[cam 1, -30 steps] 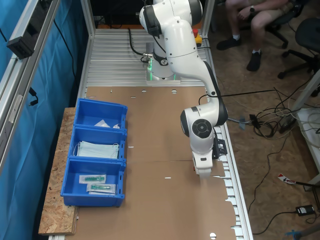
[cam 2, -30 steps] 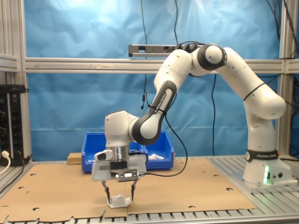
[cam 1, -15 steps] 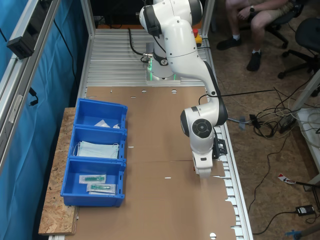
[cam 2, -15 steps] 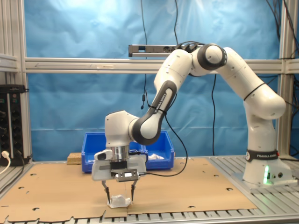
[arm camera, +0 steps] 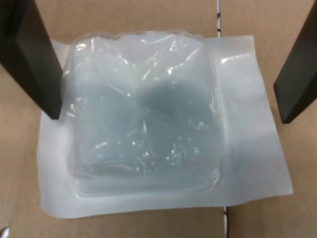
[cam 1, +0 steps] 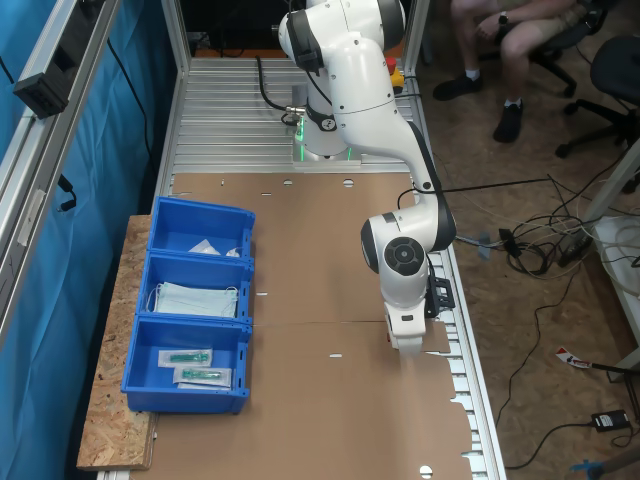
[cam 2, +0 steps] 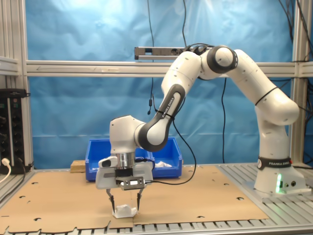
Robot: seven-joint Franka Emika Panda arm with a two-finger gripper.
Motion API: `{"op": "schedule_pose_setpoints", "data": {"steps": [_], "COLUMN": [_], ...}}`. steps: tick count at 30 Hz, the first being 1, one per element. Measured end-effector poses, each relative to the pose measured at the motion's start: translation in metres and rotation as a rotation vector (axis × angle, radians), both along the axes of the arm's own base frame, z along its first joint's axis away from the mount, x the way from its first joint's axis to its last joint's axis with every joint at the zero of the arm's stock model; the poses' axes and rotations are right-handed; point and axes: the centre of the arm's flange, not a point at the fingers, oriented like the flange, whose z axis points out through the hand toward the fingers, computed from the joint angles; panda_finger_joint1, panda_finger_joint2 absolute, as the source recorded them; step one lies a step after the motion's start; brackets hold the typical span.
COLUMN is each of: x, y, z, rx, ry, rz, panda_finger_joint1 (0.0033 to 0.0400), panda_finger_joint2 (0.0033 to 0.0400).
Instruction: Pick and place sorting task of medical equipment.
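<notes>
Three blue bins [cam 1: 190, 320] stand in a row on the surface [cam 1: 320, 250], at the first exterior view's left, well apart from the arm. Taking these bins as the landmark: the end bin nearest the robot base holds small white packets [cam 1: 205, 246], the middle one holds pale-blue face masks [cam 1: 197, 299], and the end bin farthest from the base holds teal stick-like items in clear wrappers [cam 1: 190, 357].

Across the brown cardboard from the bins, near the opposite edge of the surface, the gripper [cam 2: 124, 203] points straight down. In the second exterior view the white packet [cam 2: 124, 211] lies flat on the cardboard between the two dark fingers [cam 2: 111, 202]. The gripper is released: in the wrist view the fingers [arm camera: 39, 64] stand on both sides of the packet [arm camera: 148, 129], one at the edge of the raised middle and the other just outside the flat border, and they do not press it.

The packet looks light and soft, with a puffy clear film top and a thin flat sealed border. The film is probably slippery and will crumple. It seems best to close across the raised middle part, low near the cardboard, because the thin border alone could bend and slide out. A gentle force should be enough.
</notes>
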Motion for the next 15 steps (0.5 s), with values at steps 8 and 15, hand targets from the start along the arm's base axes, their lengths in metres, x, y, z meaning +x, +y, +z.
{"op": "schedule_pose_setpoints", "data": {"steps": [8, 15], "x": [0.0000, 0.0002], "y": [0.0000, 0.0000], "z": [0.0000, 0.0006], "rx": [0.000, 0.000], "ry": [0.000, -0.001], "rz": [0.000, 0.000], "panda_finger_joint1": [0.0400, 0.0294], "panda_finger_joint2": [0.0400, 0.0294]}}
